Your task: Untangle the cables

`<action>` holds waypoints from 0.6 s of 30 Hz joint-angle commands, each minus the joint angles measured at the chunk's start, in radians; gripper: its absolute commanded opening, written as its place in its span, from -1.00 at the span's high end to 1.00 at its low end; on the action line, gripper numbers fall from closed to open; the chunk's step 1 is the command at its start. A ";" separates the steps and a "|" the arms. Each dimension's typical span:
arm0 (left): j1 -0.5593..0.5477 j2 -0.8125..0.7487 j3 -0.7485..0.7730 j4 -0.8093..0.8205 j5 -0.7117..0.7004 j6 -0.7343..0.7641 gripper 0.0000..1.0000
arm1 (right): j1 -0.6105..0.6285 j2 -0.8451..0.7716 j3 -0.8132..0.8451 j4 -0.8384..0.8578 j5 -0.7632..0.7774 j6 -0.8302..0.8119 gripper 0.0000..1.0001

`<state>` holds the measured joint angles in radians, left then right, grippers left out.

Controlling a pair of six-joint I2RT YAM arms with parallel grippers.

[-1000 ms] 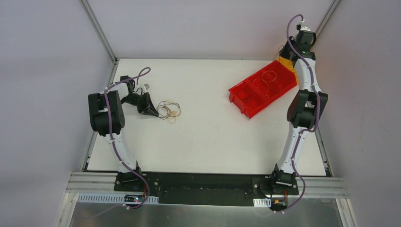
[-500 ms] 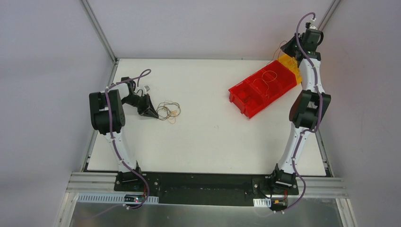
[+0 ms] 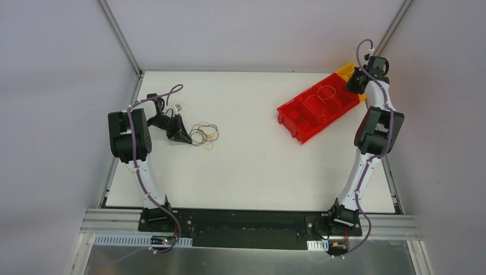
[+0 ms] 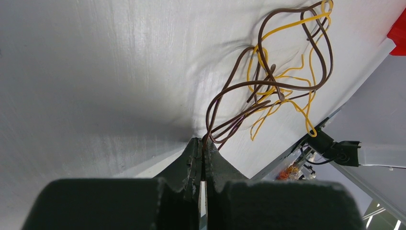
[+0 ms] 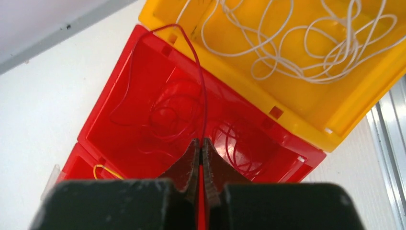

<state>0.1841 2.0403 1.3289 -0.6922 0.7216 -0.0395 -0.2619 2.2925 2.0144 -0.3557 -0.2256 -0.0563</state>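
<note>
Well left of the red bin, your left claw is clamped shut on a brown strand of the tangle, which lies on the bench. Your right claw, over the red bin, pinches a red wire. I judge this is drop-off, so release it there. The yellow bin touching the red bin holds white wire.

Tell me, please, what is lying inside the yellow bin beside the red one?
The yellow bin holds a loose heap of thin white wire. Its far corner runs out of the right wrist view, and from above the right arm covers most of the bin.
</note>
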 commanded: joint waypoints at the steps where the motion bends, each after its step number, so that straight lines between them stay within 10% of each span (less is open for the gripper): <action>1: -0.002 -0.033 -0.001 -0.040 -0.020 0.020 1.00 | 0.002 -0.009 0.044 -0.088 -0.047 -0.074 1.00; 6: -0.013 -0.054 -0.011 -0.041 -0.013 0.027 1.00 | -0.023 -0.054 0.076 -0.143 -0.095 -0.083 0.66; 13: -0.142 -0.121 -0.040 -0.046 0.049 0.063 1.00 | -0.040 -0.215 0.046 -0.233 -0.104 -0.157 -0.46; 18: -0.337 -0.103 -0.011 -0.030 0.145 0.028 1.00 | -0.018 -0.386 -0.016 -0.351 -0.160 -0.217 -0.73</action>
<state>-0.0193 1.9701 1.2972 -0.6983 0.7536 -0.0101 -0.2974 2.1292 2.0182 -0.5976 -0.3157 -0.2039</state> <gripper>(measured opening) 0.011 0.835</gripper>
